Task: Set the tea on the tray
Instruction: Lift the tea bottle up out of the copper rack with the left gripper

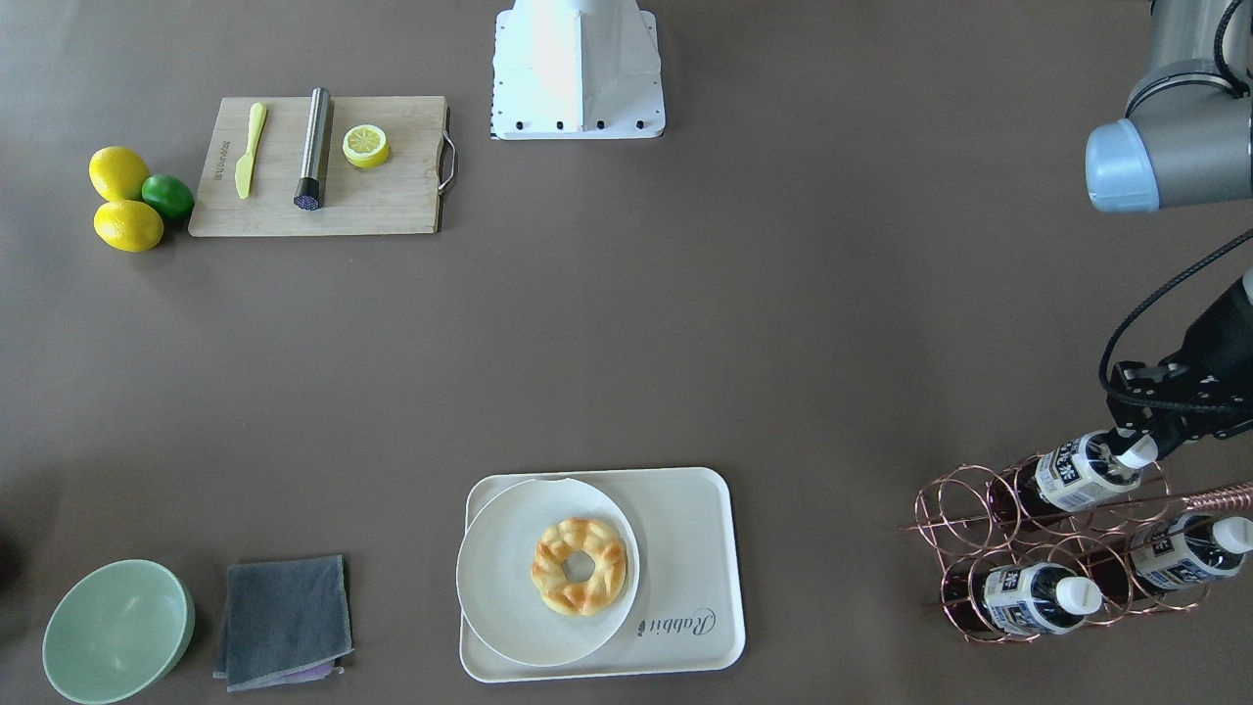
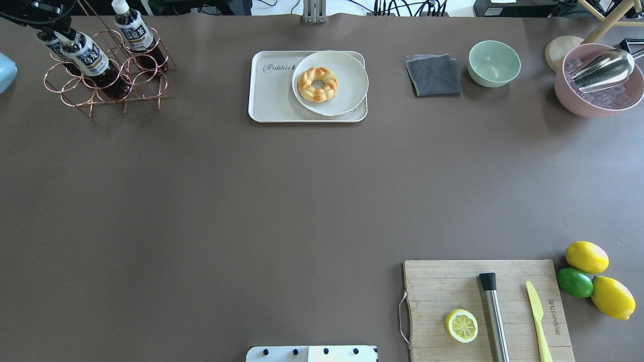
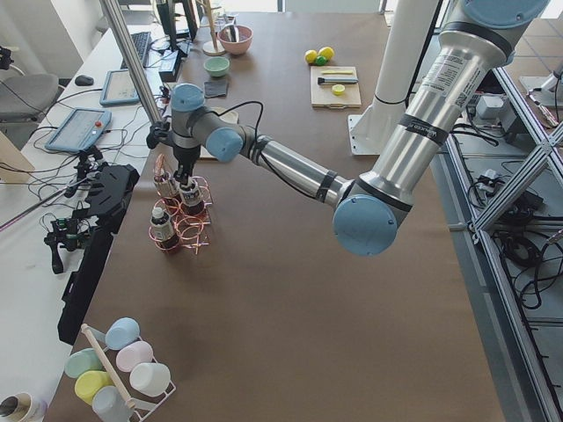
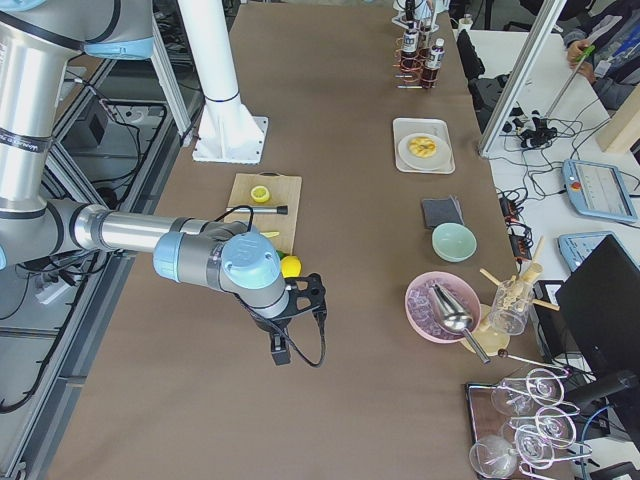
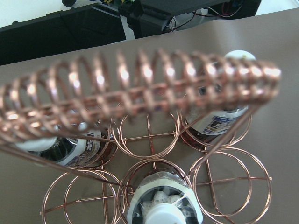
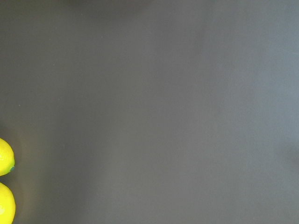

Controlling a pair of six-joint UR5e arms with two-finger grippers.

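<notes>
At the far left of the overhead view, a copper wire rack (image 1: 964, 509) stands on the brown surface (image 2: 251, 201) and holds three bottles. The tea (image 1: 1082, 473) leans in one of its rings, white cap uppermost. The left fingers (image 1: 1140, 438) sit right at that cap; whether they are clenched on it or released, I cannot tell. Two more bottles (image 2: 133, 31) lean in rings beside it. Toward the middle, well apart from the rack, lies the tray (image 2: 271, 98), its "Rabbit" end bare. A round white plate (image 2: 349, 93) on its other end carries a ring-shaped pastry (image 2: 317, 84). On the right, the right fingers (image 4: 280, 352) hang over bare surface near two lemons (image 6: 3, 158). Only the side camera shows them, so I cannot tell their state
</notes>
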